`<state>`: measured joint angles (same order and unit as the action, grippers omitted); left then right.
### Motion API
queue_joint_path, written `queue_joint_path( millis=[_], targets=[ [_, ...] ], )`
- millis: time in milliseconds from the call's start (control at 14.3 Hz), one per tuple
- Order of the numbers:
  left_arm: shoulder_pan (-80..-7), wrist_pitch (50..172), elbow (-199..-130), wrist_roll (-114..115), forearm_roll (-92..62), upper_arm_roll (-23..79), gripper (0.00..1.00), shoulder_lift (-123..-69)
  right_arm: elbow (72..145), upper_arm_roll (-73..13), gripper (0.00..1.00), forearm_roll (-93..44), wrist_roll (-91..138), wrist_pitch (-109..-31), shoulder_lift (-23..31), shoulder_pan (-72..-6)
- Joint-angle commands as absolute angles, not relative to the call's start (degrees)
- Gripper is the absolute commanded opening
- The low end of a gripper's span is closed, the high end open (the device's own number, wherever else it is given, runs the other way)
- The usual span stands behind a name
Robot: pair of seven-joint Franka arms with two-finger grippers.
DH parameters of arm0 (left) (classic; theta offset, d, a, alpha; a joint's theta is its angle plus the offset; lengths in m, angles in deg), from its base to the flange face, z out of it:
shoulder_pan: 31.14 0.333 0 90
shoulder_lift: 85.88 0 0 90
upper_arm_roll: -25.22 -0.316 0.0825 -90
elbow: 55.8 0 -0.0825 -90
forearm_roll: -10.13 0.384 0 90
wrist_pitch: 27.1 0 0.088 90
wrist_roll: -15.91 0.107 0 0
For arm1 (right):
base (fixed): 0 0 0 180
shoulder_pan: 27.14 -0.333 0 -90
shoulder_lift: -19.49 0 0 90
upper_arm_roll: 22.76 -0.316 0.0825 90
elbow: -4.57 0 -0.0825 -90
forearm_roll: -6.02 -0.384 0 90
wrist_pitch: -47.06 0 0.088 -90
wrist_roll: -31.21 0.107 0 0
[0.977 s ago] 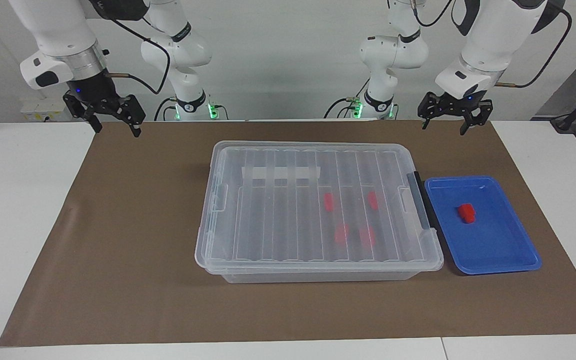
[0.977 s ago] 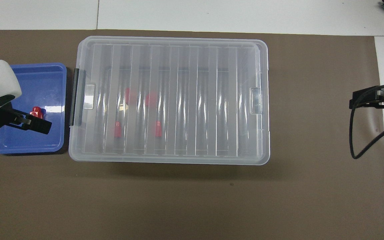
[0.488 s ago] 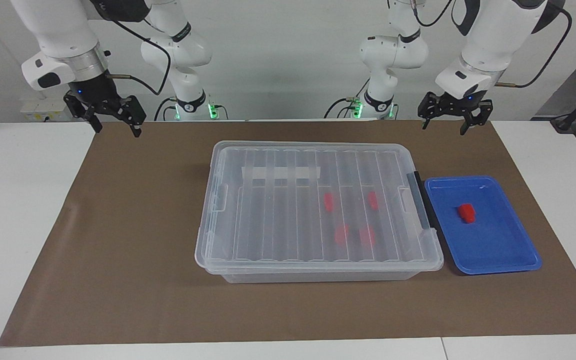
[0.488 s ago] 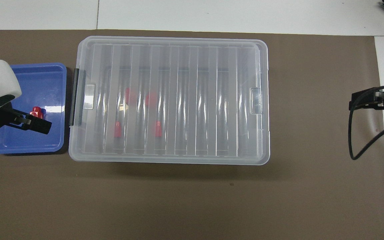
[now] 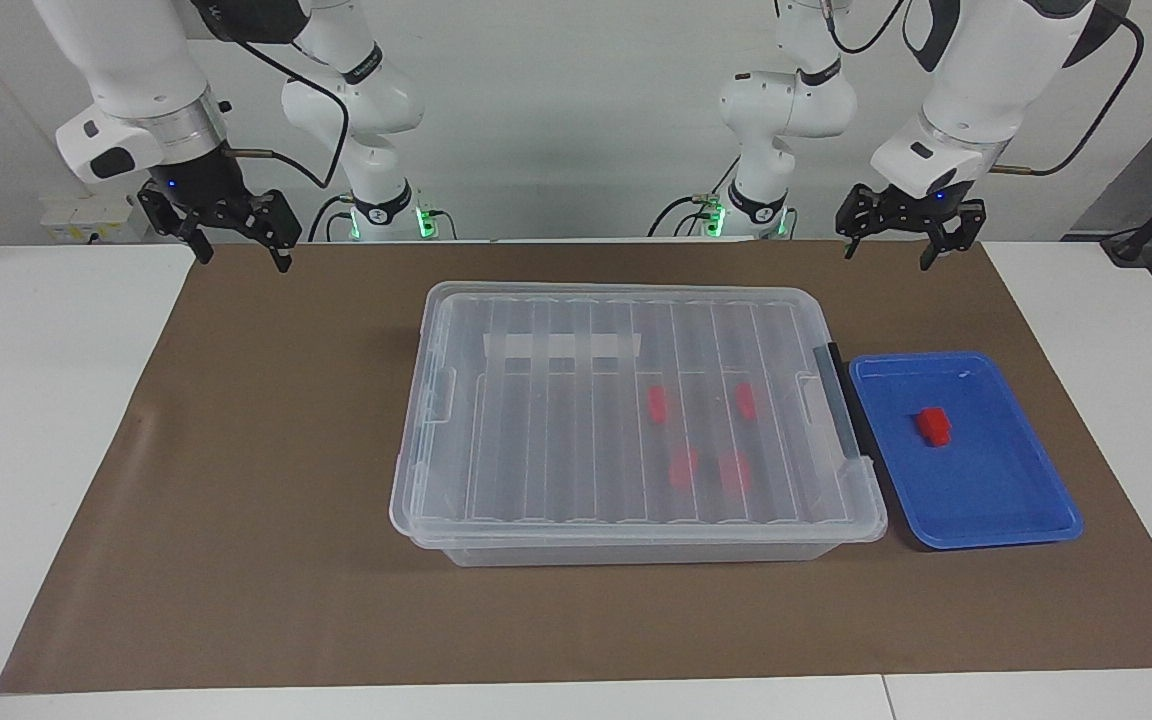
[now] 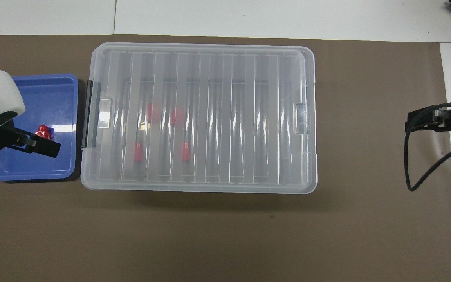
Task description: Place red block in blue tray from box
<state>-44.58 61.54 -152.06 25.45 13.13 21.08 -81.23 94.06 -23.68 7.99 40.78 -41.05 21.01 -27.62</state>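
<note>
Lying in the blue tray (image 5: 976, 500), the red block (image 5: 932, 427) sits well apart from both raised grippers, left gripper (image 5: 898, 241) and right gripper (image 5: 239, 243), fingers spread.

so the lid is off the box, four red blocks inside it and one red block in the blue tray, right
Not quite: the lid is on the box, not off. The facing view shows its ribbed top covering the box, with the four red blocks seen through it. One red block does lie in the blue tray.
</note>
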Motion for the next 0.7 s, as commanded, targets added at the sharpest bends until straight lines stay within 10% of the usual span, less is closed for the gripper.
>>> queue_joint_path(
  millis=[0, 628],
  targets=[
    [-45.1, 60.4, -151.9, 25.4, 13.0, 20.5, 1.00, -80.6, 94.0, -24.0, 1.00, 8.0, 40.2, -40.5, 21.0, -27.4],
    [-45.1, 60.4, -151.9, 25.4, 13.0, 20.6, 1.00, -80.6, 94.3, -24.0, 1.00, 8.0, 40.6, -40.7, 21.1, -27.5]
  ],
)
